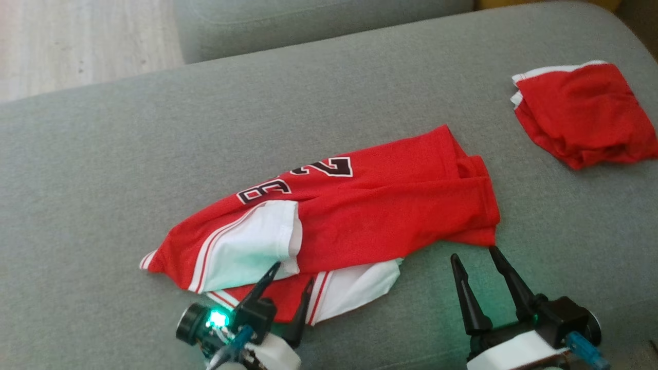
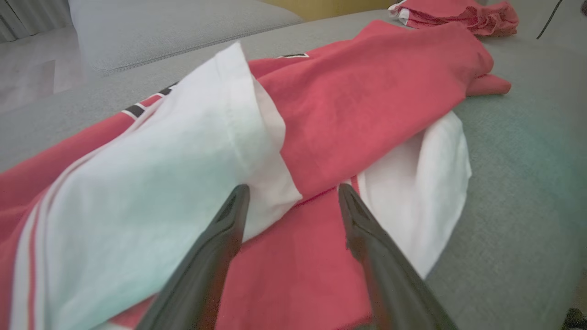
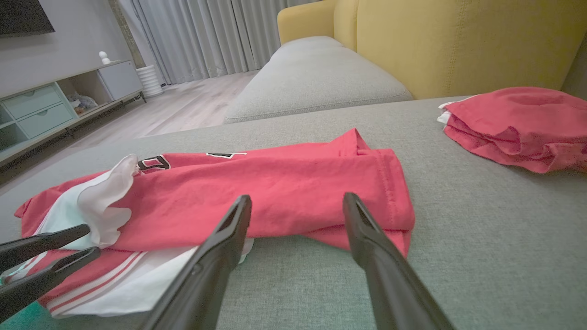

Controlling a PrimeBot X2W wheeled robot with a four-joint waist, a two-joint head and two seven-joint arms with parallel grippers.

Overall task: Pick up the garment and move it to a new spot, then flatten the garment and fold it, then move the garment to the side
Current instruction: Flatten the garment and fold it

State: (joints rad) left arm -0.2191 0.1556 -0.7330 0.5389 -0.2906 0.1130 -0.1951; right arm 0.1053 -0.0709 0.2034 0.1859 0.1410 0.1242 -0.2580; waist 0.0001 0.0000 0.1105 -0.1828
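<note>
Grey sofa cushion takes up most of the head view, cut off at every edge. Garment lies on it mid-cushion, lengthways left to right, near the front edge

Hard to read: black numerals with white outline run into a fold, so digits can't be made out for sure. Lower white sleeve is partly tucked under the red body. Right end is doubled over, layers under it hidden

Look of it: red jersey, mesh-like knit, roughly folded and creased, not flat. Upper white sleeve lies on top at the left end, red/white stripes alongside it

Second red garment, white trim, bunched far right on the cushion, well apart from the jersey, clipped by the frame edge

Right gripper: fingers spread wide, nothing between them, tips just beside the jersey's right hem, over bare cushion

Left gripper: fingers also spread wide, holding nothing, tips over the sleeve edge; can't tell if they touch the cloth. Its body is cut off at the bottom edge
</note>
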